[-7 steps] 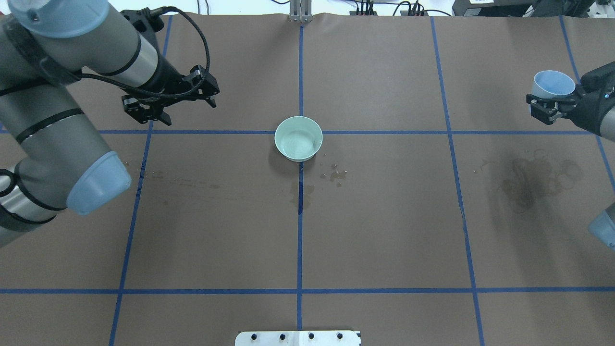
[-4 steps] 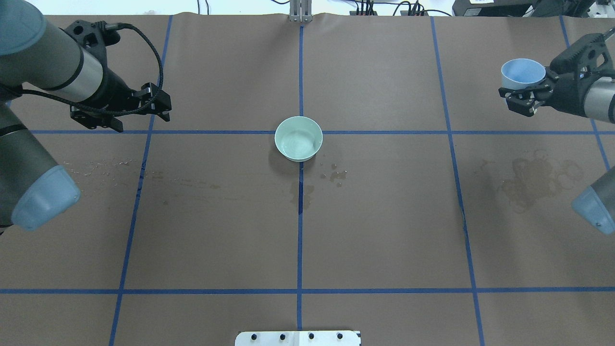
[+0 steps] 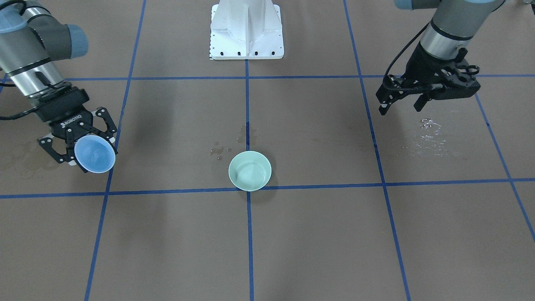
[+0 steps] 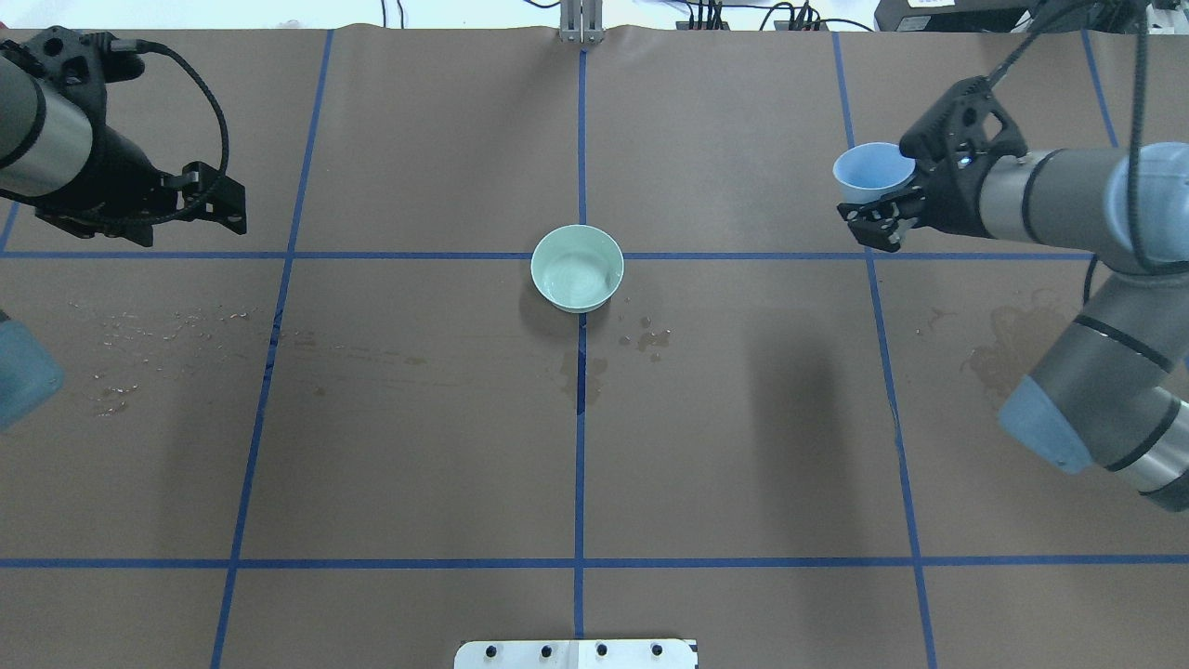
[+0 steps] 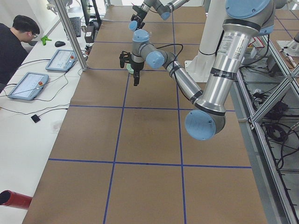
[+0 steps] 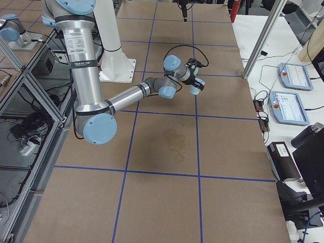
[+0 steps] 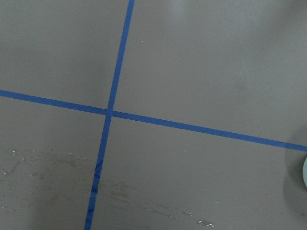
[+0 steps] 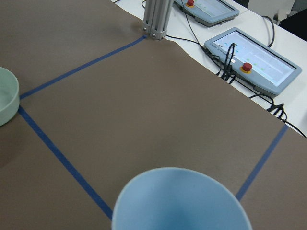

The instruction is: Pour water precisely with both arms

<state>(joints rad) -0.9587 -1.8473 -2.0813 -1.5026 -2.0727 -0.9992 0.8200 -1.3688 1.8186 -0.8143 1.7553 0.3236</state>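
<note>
water sitting on the table

the left tool is hovering with its fingers apart, gripping nothing. water is shimmering on the tabletop below the left tool. the right tool is clamping a blue cup aloft.

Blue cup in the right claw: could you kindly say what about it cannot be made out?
Blue cup: base cut off by the right wrist view's lower edge.
Its contents: too faint to tell, front-facing and overhead views.
Right claw: fingers outside the wrist view.
</note>
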